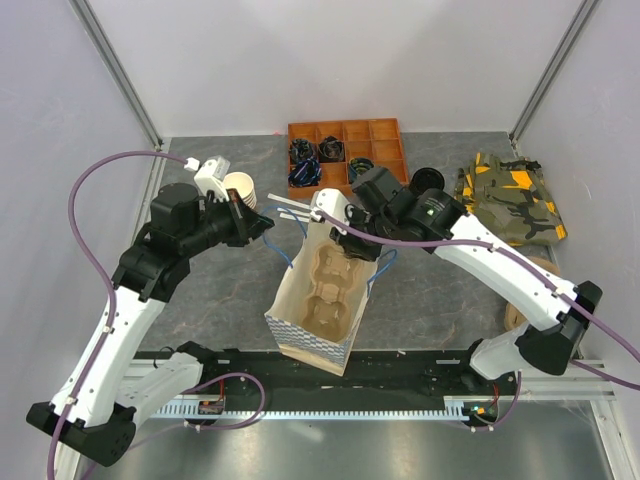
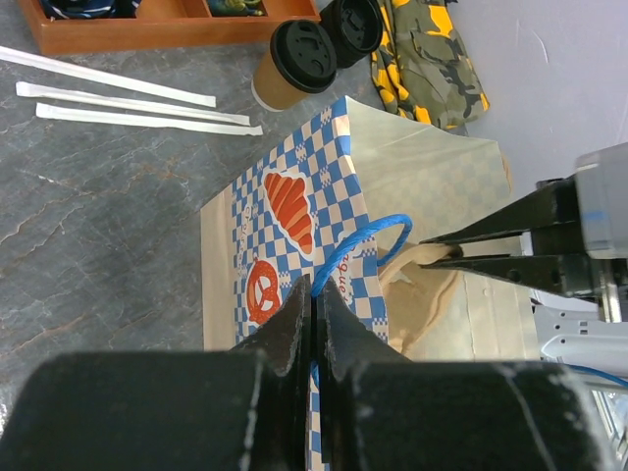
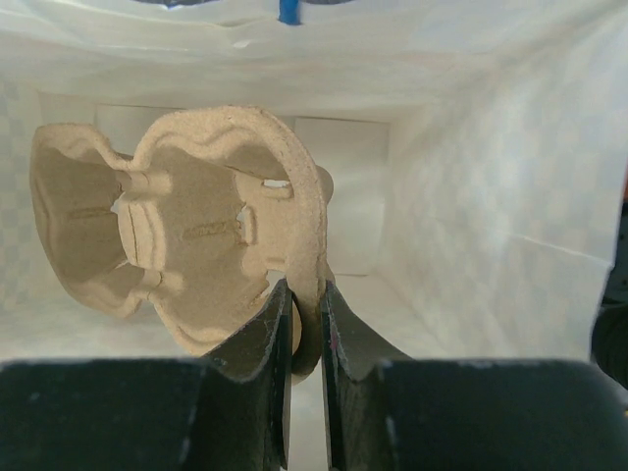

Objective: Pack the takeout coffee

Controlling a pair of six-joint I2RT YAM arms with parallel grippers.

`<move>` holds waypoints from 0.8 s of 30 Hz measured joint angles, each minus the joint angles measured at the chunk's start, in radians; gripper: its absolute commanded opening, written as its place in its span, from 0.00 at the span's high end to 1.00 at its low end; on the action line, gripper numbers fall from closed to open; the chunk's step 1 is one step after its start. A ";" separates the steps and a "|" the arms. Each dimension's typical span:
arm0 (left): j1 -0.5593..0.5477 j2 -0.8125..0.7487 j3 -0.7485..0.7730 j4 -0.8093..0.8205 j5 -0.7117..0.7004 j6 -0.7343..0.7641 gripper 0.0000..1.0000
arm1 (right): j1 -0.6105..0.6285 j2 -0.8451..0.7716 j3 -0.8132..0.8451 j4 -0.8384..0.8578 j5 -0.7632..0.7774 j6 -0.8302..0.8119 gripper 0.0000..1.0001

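The takeout coffee (image 2: 292,67), a kraft cup with a black lid, stands on the table beyond the bag, with a second black-lidded cup (image 2: 351,26) behind it. In the top view a black lid (image 1: 427,179) peeks out behind the right arm. The checkered paper bag (image 1: 312,335) stands open at the centre. My left gripper (image 2: 316,294) is shut on its blue cord handle (image 2: 365,235). My right gripper (image 3: 306,299) reaches into the bag, shut on the rim of a pulp cup carrier (image 3: 196,221).
An orange compartment tray (image 1: 345,150) sits at the back. A stack of lidless paper cups (image 1: 238,188) stands back left. Wrapped straws (image 2: 128,98) lie left of the bag. A camouflage cloth (image 1: 512,200) lies at the right.
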 measured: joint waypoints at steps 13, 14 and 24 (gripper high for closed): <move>0.000 -0.010 -0.010 0.015 -0.006 0.011 0.98 | 0.004 0.039 -0.107 0.095 -0.029 0.026 0.93; 0.000 -0.012 -0.011 0.016 -0.006 0.012 0.98 | 0.004 0.039 -0.115 0.102 -0.029 0.026 0.91; 0.000 -0.019 -0.024 0.020 -0.007 0.019 0.97 | 0.004 0.039 -0.173 0.149 -0.003 0.042 0.48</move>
